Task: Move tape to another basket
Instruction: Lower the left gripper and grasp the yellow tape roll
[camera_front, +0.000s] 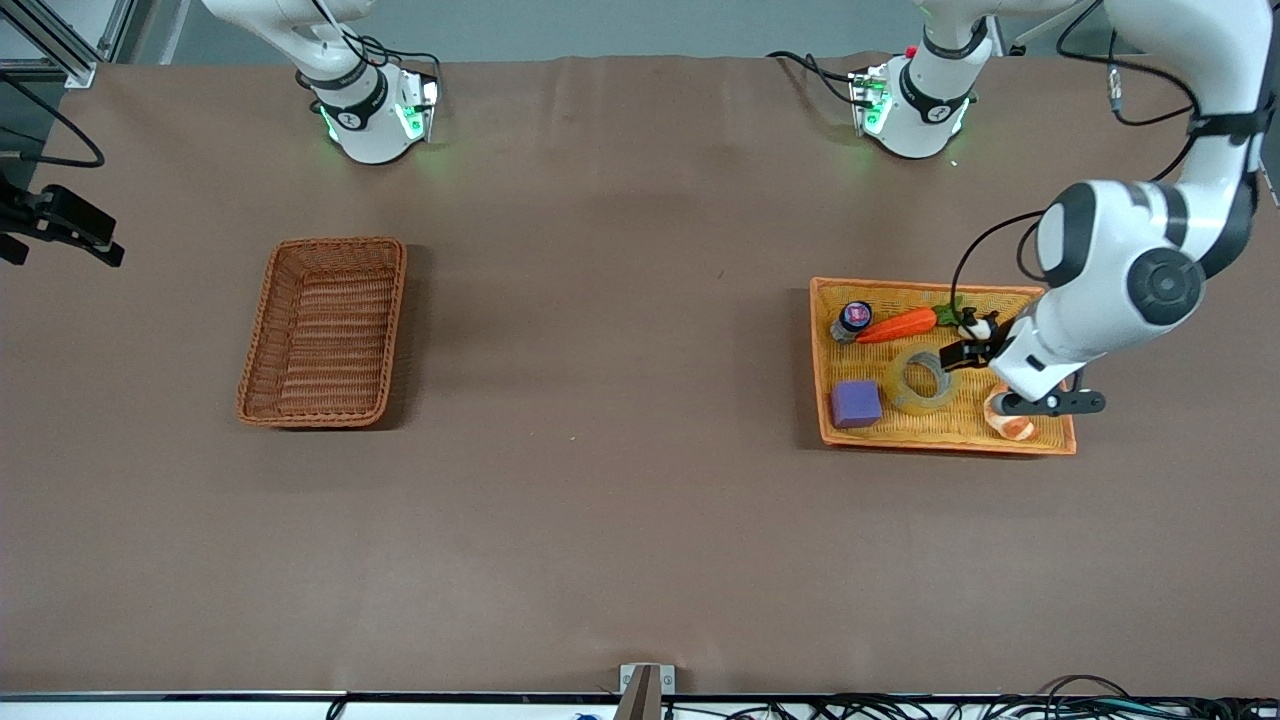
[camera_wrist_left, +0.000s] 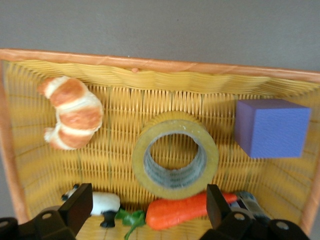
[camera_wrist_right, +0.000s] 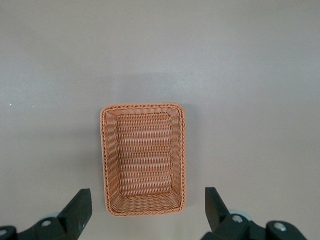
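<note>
A: Front view, count?
B: Two containers: one basket (camera_front: 323, 331) at centre-left, one orange tray (camera_front: 825, 420) at centre-right holding one tape (camera_front: 921, 379), one purple cube (camera_front: 856, 403), one carrot (camera_front: 897, 325). The left gripper (camera_front: 958, 355) hangs over the tape.

A: Left wrist view?
B: One tape (camera_wrist_left: 175, 155) mid-frame, one croissant (camera_wrist_left: 72, 112) upper left; fingers (camera_wrist_left: 77, 207) spread, holding nothing.

A: Right wrist view?
B: One basket (camera_wrist_right: 143, 158) centre; right gripper (camera_wrist_right: 148, 210) fingers spread, waiting above.

a robotics lab: two arm bases (camera_front: 375, 115) bolted to a cloth-covered table (camera_front: 600, 500).
</note>
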